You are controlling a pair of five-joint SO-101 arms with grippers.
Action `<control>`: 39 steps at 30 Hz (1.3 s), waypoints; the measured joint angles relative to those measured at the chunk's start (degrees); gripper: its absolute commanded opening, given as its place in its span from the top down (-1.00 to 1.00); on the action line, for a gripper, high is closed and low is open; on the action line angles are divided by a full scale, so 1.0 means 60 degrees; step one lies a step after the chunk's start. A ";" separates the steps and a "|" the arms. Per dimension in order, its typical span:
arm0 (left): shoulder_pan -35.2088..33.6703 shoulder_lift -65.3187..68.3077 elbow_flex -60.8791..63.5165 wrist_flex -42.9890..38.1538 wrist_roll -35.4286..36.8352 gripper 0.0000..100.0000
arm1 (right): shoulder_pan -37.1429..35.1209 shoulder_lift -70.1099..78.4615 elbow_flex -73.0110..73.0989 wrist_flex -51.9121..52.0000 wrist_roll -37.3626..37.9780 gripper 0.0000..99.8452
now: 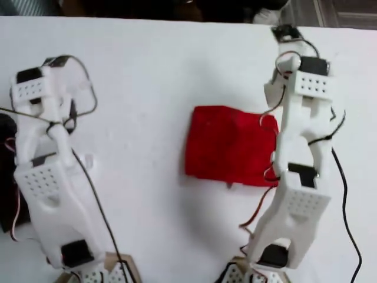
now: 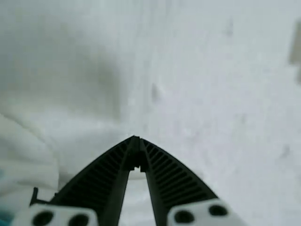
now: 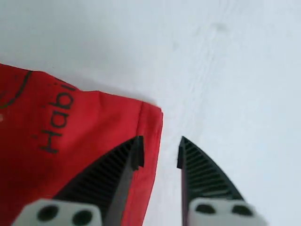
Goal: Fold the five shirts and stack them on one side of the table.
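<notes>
A white table (image 1: 147,71) is being viewed from above, with two white robot arms being mounted at its near edge. A single red shirt (image 1: 227,144) is being shown lying flat on the table, to the right of the middle and roughly halfway between the near and far edges. It is being presented as a rough folded rectangle, with dark print being seen on it in the right wrist view.

The right arm (image 1: 297,200) is being held over the shirt's right-hand edge. The right gripper (image 3: 160,153) is being held released, its jaws apart. One finger is being held above the shirt's hemmed edge, the other above bare table just beside it, and nothing is being grasped. The left arm (image 1: 53,194) is being held near the table's left edge, well apart from the shirt. The left gripper (image 2: 135,141) is being held clenched, tips meeting, empty, over bare table.

Progress is being judged as early. One shirt appears folded, or nearly so, and it is lying nearer the middle than a side, so the other four and the stacking are being left to do. Loose cables (image 1: 346,200) are being trailed along the right arm close to the shirt, and these are being judged the likeliest snag.
</notes>
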 measured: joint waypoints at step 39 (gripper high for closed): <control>0.7824 0.2344 -0.2418 -0.3062 0.5377 0.95 | 0.0220 -0.7722 1.3626 -0.4601 -0.0659 0.96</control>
